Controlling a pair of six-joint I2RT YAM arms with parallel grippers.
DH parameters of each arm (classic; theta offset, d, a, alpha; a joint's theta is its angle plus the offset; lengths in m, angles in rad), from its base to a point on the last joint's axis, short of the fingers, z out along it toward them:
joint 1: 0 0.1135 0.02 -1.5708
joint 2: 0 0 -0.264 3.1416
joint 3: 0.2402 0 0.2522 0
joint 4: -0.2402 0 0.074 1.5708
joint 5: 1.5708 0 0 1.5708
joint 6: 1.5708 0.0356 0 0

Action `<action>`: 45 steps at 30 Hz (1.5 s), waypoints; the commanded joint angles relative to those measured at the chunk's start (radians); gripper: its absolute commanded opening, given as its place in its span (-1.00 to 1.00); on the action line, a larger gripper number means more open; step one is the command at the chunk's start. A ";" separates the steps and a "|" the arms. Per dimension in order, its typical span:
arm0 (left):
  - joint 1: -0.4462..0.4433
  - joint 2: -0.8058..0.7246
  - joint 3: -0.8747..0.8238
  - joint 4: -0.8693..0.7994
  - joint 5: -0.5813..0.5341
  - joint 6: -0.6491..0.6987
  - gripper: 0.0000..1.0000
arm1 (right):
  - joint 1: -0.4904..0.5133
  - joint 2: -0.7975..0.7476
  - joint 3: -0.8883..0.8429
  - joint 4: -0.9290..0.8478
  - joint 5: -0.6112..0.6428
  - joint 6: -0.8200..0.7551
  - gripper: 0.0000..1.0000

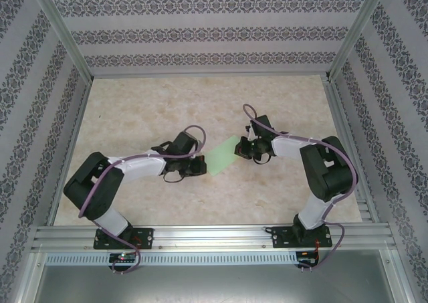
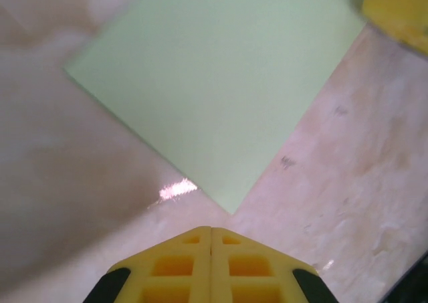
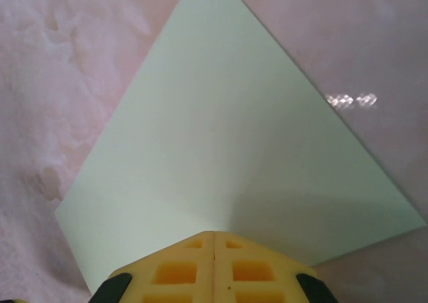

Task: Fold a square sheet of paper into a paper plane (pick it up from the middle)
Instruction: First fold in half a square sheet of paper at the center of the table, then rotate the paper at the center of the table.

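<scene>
Jaws closed and empty, the left gripper [image 2: 211, 231] and right gripper [image 3: 215, 235] flank the square sheet of paper [image 1: 223, 156], flat on the table [image 1: 134, 116]. Thin and floppy (creases easily), it likely wants pinching mid-sheet.

1. A thin, pale green square sheet of paper [image 2: 221, 82] is seen lying flat on a beige, marbled table surface [image 2: 361, 182], turned so that one corner is pointed toward 6 o'clock.
2. The left gripper [image 2: 211, 233], with yellow ribbed plastic fingers [image 2: 177, 266], is seen at 6 o'clock; its jaws are pressed together with no gap and nothing is held between them.
3. The fingertips are placed just beside the sheet's near corner, with a narrow strip of bare table seen between them.
4. A small bright glint of reflected light [image 2: 177, 190] is seen on the table against the sheet's 7 o'clock edge.
5. A blurred yellow block [image 2: 401, 12] is seen at 1 o'clock, by the sheet's corner; whether it touches the paper cannot be told.
</scene>
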 commanded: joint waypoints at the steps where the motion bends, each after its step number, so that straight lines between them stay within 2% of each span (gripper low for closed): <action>1: 0.090 -0.062 0.058 -0.069 -0.002 0.028 -0.81 | 0.055 -0.053 0.089 -0.107 0.080 -0.027 -0.95; 6: 0.230 -0.066 0.085 -0.114 -0.016 -0.017 -0.30 | 0.171 -0.012 0.216 -0.247 0.258 0.021 -0.59; 9: 0.298 -0.056 0.106 -0.164 -0.035 -0.021 -0.10 | 0.234 0.045 0.296 -0.287 0.313 0.050 -0.55; 15: 0.376 -0.064 0.111 -0.207 -0.047 -0.014 0.13 | 0.327 0.192 0.441 -0.362 0.328 0.064 -0.50; 26: 0.394 -0.058 0.101 -0.226 -0.074 -0.005 0.24 | 0.415 0.293 0.475 -0.400 0.281 0.036 -0.49; 31: 0.395 -0.058 0.078 -0.229 -0.087 0.004 0.23 | 0.465 0.281 0.398 -0.454 0.222 -0.074 -0.49; 35: 0.394 -0.055 0.081 -0.226 -0.075 0.007 0.23 | 0.479 0.201 0.294 -0.517 0.160 -0.214 -0.48; 39: 0.394 -0.047 0.076 -0.201 -0.044 -0.002 0.23 | 0.437 0.072 0.266 -0.552 0.245 -0.259 -0.41; 42: 0.390 -0.033 0.082 -0.196 -0.013 -0.003 0.23 | 0.390 -0.015 0.275 -0.487 0.344 -0.146 -0.14; 45: 0.379 -0.029 0.087 -0.195 0.006 0.000 0.24 | 0.361 -0.041 0.277 -0.449 0.460 -0.013 0.00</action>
